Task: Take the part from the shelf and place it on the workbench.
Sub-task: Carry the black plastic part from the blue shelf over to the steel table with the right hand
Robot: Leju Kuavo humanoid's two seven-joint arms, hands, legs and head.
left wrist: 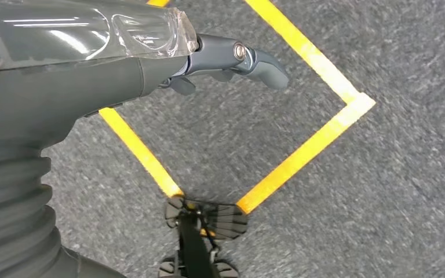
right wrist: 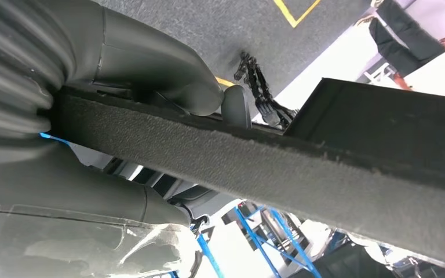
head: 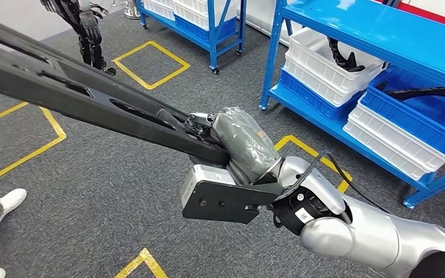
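Blue shelf beside held part

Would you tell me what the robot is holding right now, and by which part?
The right hand grips the long black part at its near end; the rest juts out over the floor. The left hand holds nothing.

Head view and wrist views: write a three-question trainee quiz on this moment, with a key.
1. True or false: the right hand grips the long black part.
2. The bins on the blue shelf are: A) white and blue B) red C) green
3. Fill in: the left hand hangs over grey floor with ____ lines.

Key: 1 true; 2 A; 3 yellow
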